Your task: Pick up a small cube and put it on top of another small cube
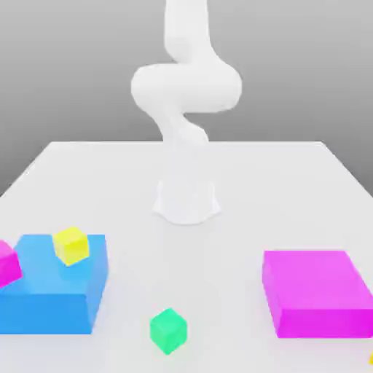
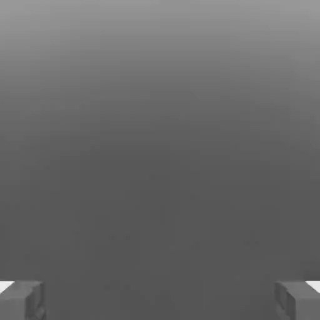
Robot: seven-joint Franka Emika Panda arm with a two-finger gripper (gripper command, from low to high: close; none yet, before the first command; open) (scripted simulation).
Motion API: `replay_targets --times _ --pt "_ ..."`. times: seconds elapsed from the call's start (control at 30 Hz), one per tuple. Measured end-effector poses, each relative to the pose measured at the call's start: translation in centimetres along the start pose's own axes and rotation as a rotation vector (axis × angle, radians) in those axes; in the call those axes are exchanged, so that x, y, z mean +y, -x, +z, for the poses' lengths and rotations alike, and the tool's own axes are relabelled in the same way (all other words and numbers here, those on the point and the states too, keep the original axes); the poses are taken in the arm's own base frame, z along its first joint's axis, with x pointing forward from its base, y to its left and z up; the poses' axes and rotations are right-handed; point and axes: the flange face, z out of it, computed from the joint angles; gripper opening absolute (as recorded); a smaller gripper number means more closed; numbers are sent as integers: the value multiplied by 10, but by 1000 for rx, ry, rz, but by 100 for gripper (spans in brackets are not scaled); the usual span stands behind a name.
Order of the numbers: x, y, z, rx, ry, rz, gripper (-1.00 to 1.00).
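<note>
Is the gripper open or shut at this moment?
Open. In the hand view the gripper has its two fingertips standing far apart at opposite edges of the picture, with nothing between them.

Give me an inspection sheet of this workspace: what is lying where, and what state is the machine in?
Surface: white table, flat, with the arm's base at its middle.
Job's things: mint-green cube stands alone on the table with nothing on top; golden cube is a sliver cut off at the exterior view's lower right corner.
Clutter: big blue block at the exterior view's left with a lemon-yellow cube on top; small magenta cube on top at its left end; big magenta block at the right.
Grippers: tool open, fingers wide apart, nothing between them.
Cables: nothing seen.
Surroundings: plain grey backdrop; white arm rising above the table.
</note>
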Motion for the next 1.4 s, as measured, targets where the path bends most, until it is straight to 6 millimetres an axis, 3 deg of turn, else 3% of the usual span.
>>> replay_targets --times 0.17,0.33,0.53,0.67,0.87,1.07,1.17,1.2,1.4 --pt "-34 26 82 -100 66 -120 0" --pt "-60 68 161 -201 119 -241 0" --pt "-79 137 250 -329 171 -389 0" --pt "-87 201 301 -423 192 -501 0" --pt "-75 290 373 -559 231 -634 0" --pt "-48 393 429 -699 253 -765 0" --pt "-28 423 462 -715 255 -778 0" --pt "-21 431 472 -717 255 -779 -100" --pt "-17 435 477 -717 255 -780 -100"
